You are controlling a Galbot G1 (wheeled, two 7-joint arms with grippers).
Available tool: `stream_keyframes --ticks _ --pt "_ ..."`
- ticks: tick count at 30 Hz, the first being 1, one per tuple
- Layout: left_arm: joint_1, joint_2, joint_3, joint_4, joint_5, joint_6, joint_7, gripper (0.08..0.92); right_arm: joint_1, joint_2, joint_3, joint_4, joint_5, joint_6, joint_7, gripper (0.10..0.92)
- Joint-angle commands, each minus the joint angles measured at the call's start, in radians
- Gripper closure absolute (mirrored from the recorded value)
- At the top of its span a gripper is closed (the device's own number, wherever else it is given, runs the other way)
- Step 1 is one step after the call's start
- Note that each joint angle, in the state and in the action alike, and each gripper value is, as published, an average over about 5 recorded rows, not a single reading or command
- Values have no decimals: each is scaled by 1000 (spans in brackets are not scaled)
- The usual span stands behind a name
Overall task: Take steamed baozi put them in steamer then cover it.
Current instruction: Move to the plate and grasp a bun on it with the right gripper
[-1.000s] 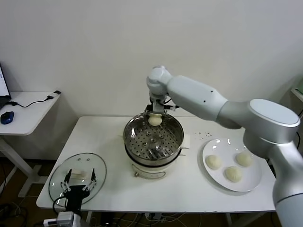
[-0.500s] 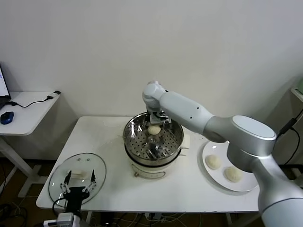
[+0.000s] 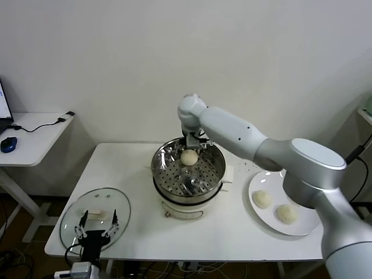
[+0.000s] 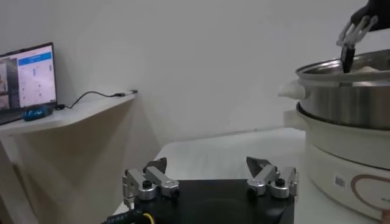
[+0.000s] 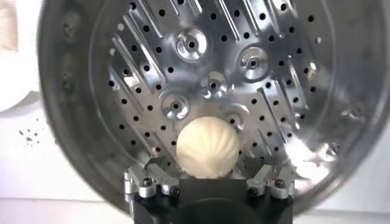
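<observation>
One steamed baozi [image 3: 188, 157] [image 5: 207, 148] lies on the perforated floor of the steamer [image 3: 164, 171] [image 5: 286, 73], towards its far side. My right gripper [image 3: 193, 142] [image 5: 207, 162] hovers just above it, open; its fingers [image 5: 155, 162] stand on either side of the bun without touching it. Two more baozi [image 3: 261, 199] [image 3: 286, 214] show on the white plate [image 3: 302, 228]; my right arm hides part of that plate. The cover [image 3: 119, 203], a glass lid with a white handle, lies at the table's front left. My left gripper [image 3: 97, 224] [image 4: 207, 164] waits open over it.
The steamer sits on a white pot base [image 3: 183, 208] [image 4: 347, 164] mid-table. Small dark specks [image 3: 250, 167] lie on the table between pot and plate. A side desk [image 3: 35, 136] with a blue mouse [image 3: 8, 144] and a cable stands to the left.
My right gripper came down into the steamer, opened and let go of the baozi, which now rests on the floor. The left arm has not moved.
</observation>
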Motion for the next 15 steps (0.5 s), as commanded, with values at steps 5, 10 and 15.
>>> stream_keyframes --ticks 5,10,15 --pt "11 -7 14 -53 -13 21 0 177 311 -410 -313 249 676 -465 53 203" --pt "20 -11 17 -65 -11 21 0 177 347 -572 -421 288 945 -787 104 203" --pt "28 -11 18 -67 -41 12 5 177 271 -709 -411 321 1084 -996 141 203"
